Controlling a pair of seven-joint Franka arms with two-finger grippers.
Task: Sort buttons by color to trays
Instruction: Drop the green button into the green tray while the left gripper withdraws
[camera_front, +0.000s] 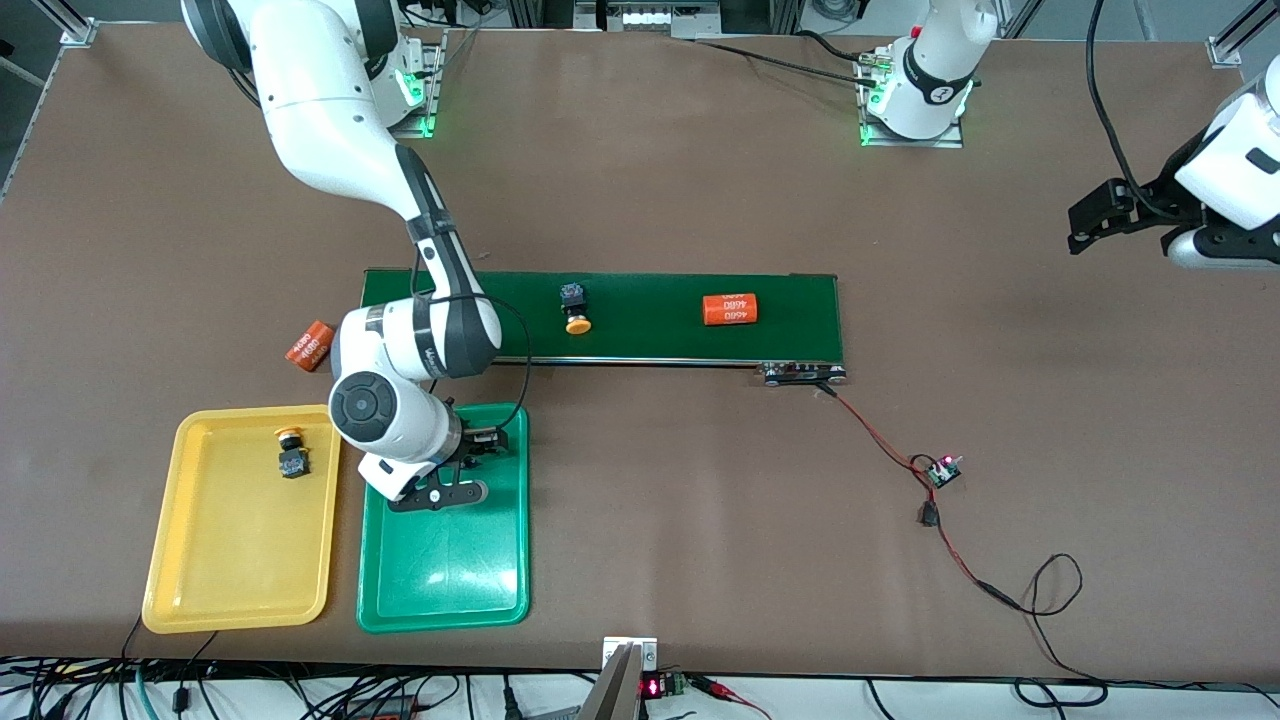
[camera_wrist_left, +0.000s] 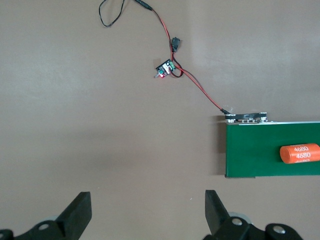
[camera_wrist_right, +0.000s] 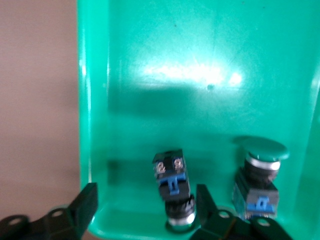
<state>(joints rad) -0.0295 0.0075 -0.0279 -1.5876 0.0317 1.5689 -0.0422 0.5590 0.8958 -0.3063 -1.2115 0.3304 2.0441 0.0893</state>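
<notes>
Step in hand: the right end effector (camera_wrist_right: 145, 210) hangs low over the green tray (camera_front: 445, 570), at the tray's end nearest the belt; judging by its spread fingers with nothing between them, it is letting go of a green button.
Right end effector state: fingers well apart, holding nothing; one green button (camera_wrist_right: 173, 187) lies in the tray between and just under the fingers, cap down and toppled.
Second green button: (camera_wrist_right: 259, 175) lies on its side beside the first at the same tray end, cap pointing away from the belt.
Doing it well: lift straight up so that neither finger clips a toppled button or the tray wall, then swing toward the belt.
Left end effector: (camera_wrist_left: 145, 215) waits over bare counter near the left arm's end, fingers wide open and empty.
Yellow tray: (camera_front: 195, 560) sits beside the green one near the counter's front edge, with one yellow button (camera_front: 291, 455) lying in it.
Remaining button: a yellow button (camera_front: 575, 306) rests on the dark green belt (camera_front: 650, 335), probably next, bound for the yellow tray.
Not to be sorted: an orange cylinder (camera_front: 729, 309) on the belt, another orange cylinder (camera_front: 309, 346) on the counter off the belt's end.
Writing: "4680" printed on both cylinders; nothing else legible.
</notes>
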